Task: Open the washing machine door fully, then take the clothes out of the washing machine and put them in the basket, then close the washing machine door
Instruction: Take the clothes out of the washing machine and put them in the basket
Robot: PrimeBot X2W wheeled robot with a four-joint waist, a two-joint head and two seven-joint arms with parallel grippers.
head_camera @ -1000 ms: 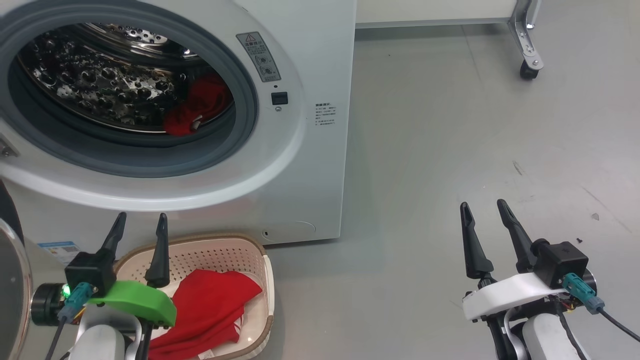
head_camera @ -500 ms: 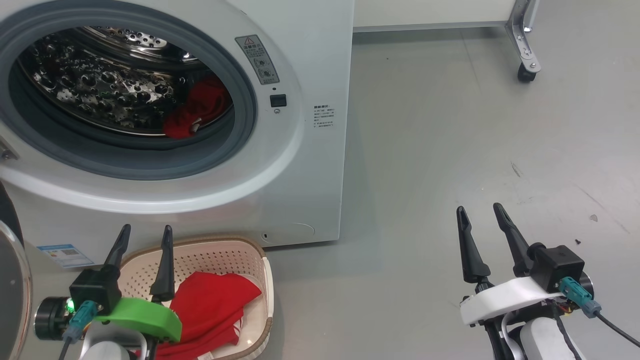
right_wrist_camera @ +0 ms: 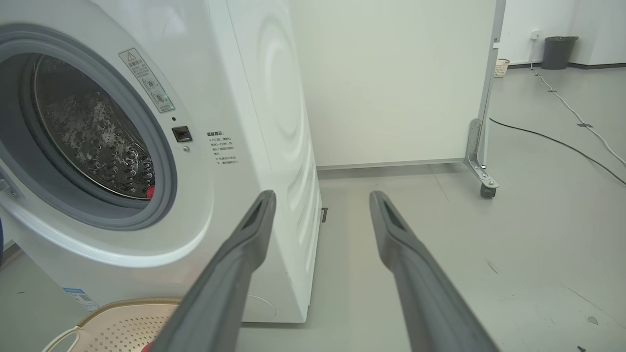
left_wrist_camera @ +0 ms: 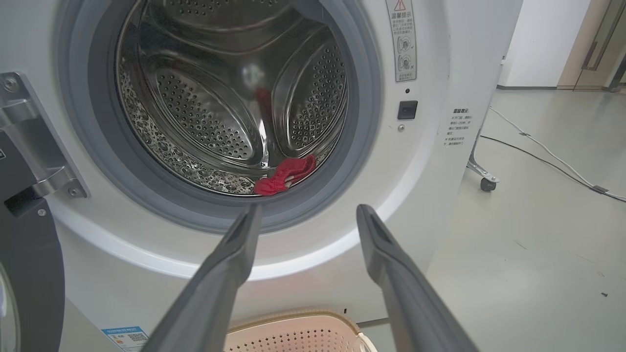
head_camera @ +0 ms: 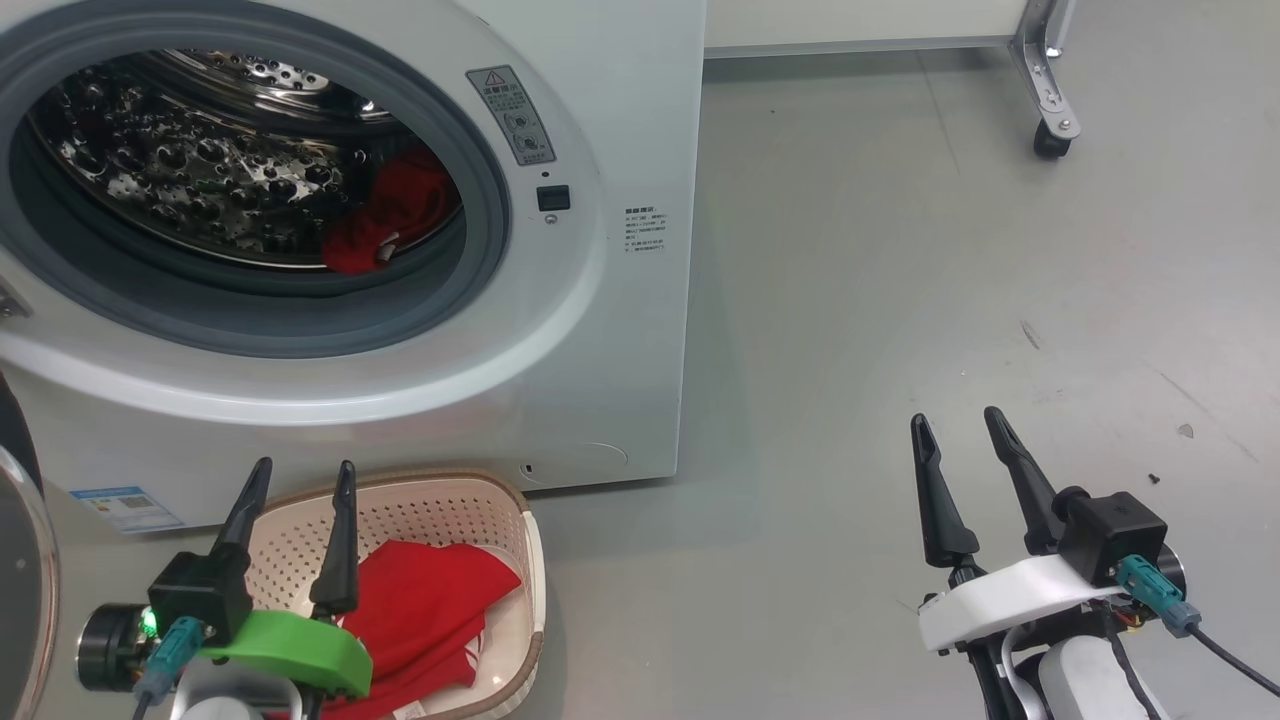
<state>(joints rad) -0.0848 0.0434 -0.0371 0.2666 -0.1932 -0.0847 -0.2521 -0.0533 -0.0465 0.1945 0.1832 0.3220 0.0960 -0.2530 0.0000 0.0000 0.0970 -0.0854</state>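
The white washing machine (head_camera: 600,300) stands with its door (head_camera: 20,560) swung open at the far left. One of the red clothes (head_camera: 395,215) lies at the drum's front right, also seen in the left wrist view (left_wrist_camera: 286,173). Another red garment (head_camera: 420,610) lies in the cream basket (head_camera: 525,540) on the floor below the opening. My left gripper (head_camera: 306,464) hovers open over the basket's left side, holding nothing; its fingers (left_wrist_camera: 230,259) point at the drum. My right gripper (head_camera: 955,416) stands open and empty over bare floor, to the right of the machine.
A white panel on a metal frame with a caster (head_camera: 1050,140) stands behind the machine at the right. Cables (right_wrist_camera: 562,142) run across the grey floor (head_camera: 900,300) beyond it. Open floor lies between the machine and my right gripper.
My left gripper has sunk lower and slightly right in the head view, still open. The right gripper has hardly moved. Clothes and basket lie as before.
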